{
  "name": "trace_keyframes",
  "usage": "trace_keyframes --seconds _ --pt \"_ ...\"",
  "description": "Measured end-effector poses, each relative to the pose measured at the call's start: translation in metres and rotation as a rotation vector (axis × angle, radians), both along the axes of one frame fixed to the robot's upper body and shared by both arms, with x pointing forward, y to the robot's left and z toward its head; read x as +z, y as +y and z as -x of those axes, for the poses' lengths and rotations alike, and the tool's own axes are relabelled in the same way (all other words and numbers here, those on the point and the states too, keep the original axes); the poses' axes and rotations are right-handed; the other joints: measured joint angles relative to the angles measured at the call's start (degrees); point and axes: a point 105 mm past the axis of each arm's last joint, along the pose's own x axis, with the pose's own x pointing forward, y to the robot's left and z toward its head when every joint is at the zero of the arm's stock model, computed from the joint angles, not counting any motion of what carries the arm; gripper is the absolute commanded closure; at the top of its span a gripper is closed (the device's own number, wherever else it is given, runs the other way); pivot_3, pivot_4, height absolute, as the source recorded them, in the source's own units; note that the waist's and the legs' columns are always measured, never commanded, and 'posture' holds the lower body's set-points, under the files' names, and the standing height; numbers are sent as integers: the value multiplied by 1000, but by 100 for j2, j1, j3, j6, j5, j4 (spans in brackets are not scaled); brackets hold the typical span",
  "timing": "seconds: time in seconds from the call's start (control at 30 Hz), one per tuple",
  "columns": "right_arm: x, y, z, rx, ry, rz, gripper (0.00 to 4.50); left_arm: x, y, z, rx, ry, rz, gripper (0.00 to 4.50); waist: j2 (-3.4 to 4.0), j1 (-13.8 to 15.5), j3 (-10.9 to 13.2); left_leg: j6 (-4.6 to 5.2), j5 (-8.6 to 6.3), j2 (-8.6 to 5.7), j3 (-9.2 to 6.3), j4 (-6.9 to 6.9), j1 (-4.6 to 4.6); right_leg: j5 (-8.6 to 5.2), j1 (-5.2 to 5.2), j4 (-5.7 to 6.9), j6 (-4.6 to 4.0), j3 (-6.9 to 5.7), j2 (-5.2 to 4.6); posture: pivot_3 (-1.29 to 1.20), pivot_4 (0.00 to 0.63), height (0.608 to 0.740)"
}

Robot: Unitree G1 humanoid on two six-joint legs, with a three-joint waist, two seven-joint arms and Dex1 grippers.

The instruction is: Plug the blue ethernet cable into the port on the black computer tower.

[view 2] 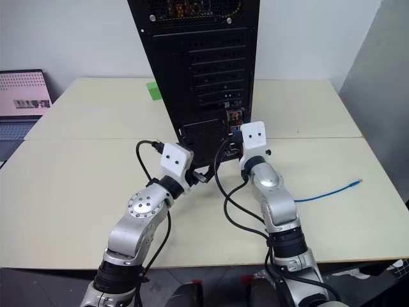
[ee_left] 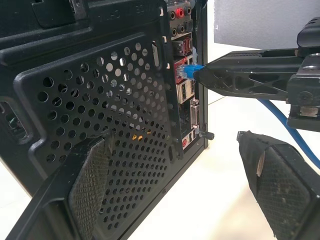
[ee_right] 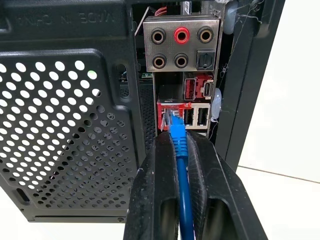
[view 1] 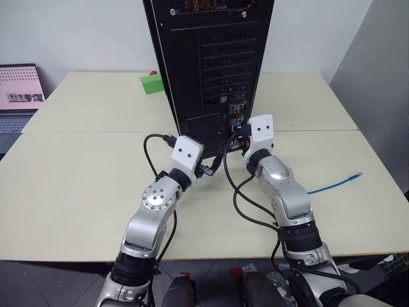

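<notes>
Left gripper (ee_left: pixel 170 195) with fingers spread wide, hovering just before the vent grille (ee_left: pixel 110 125), right gripper (ee_right: pixel 181 150) clamped on the blue ethernet cable (ee_right: pixel 182 185), its plug at the port (ee_right: pixel 169 115) of the black computer tower (view 1: pixel 211 57), cable's far end lying on the table (view 1: pixel 83 166).
</notes>
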Motion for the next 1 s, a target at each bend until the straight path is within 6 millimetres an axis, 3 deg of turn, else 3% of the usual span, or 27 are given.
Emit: trace_keyframes --seconds 1.0 --pt "6 10 -4 -1 31 -17 4500 1 2 0 7 -5 -3 315 1 -41 1 0 0 2 3 -2 1 0 -7 2 0 7 3 0 150 740"
